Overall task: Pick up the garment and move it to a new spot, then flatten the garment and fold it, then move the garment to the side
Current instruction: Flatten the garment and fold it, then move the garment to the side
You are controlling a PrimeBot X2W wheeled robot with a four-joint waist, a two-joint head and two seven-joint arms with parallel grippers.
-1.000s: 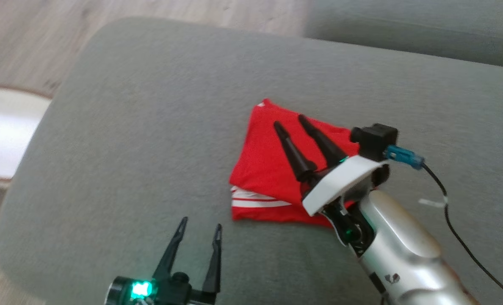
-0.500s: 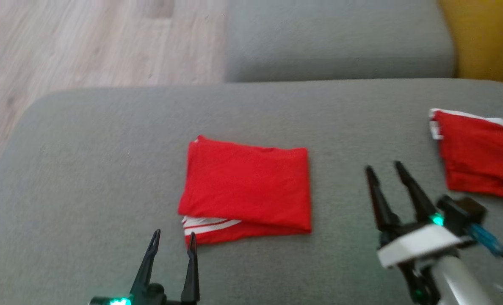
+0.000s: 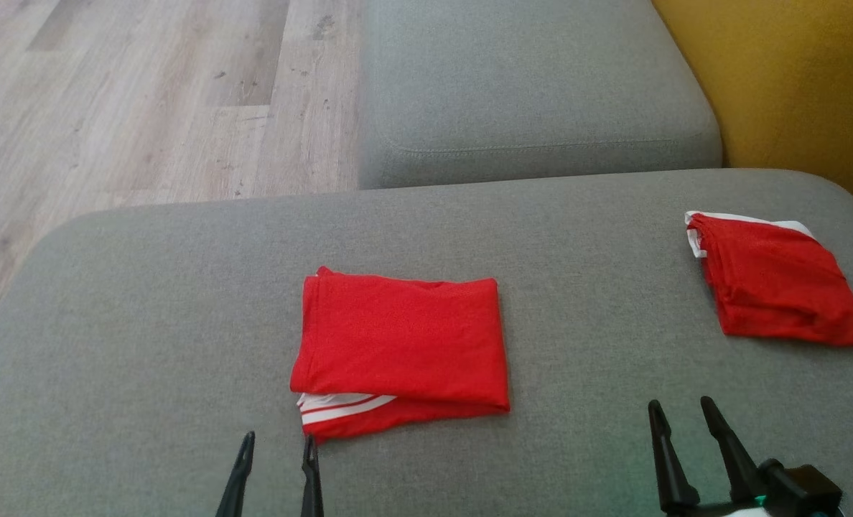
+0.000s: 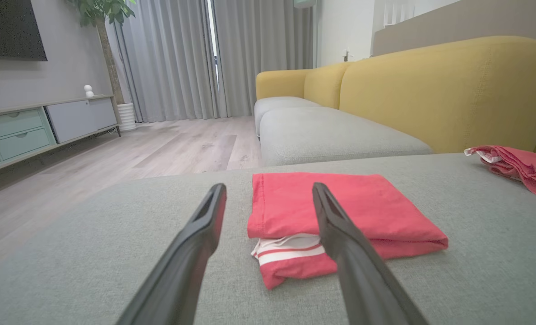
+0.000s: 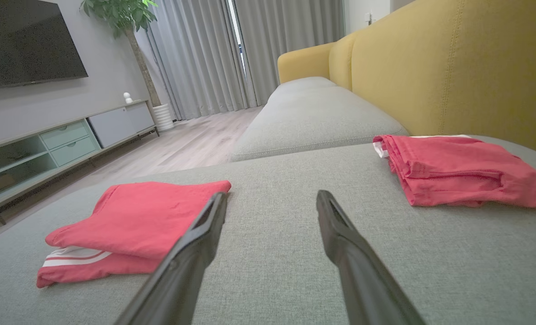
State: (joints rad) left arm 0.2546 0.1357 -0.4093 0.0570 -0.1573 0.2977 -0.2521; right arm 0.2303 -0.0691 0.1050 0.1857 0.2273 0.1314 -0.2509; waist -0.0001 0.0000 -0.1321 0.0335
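The garment [image 3: 398,345] is red with white stripes and lies folded into a neat rectangle in the middle of the grey cushion [image 3: 146,323]. The striped layer peeks out at its near left corner. My left gripper [image 3: 278,439] is open just short of that corner, apart from the cloth. In the left wrist view the garment [image 4: 362,212] lies right ahead of the open left gripper [image 4: 269,187]. My right gripper [image 3: 681,403] is open over bare cushion, to the right of the garment. From the right wrist, the garment [image 5: 146,216] is off to the left of the right gripper [image 5: 272,195].
A second folded red garment [image 3: 778,287] lies at the cushion's far right, near the yellow backrest [image 3: 793,86]. Another grey seat cushion [image 3: 527,93] adjoins beyond. Wooden floor [image 3: 146,93] lies past the cushion's far left edge.
My right gripper, a second ago over the garment, has drawn back to its right and low in view. The head camera has turned, bringing the second garment into view.
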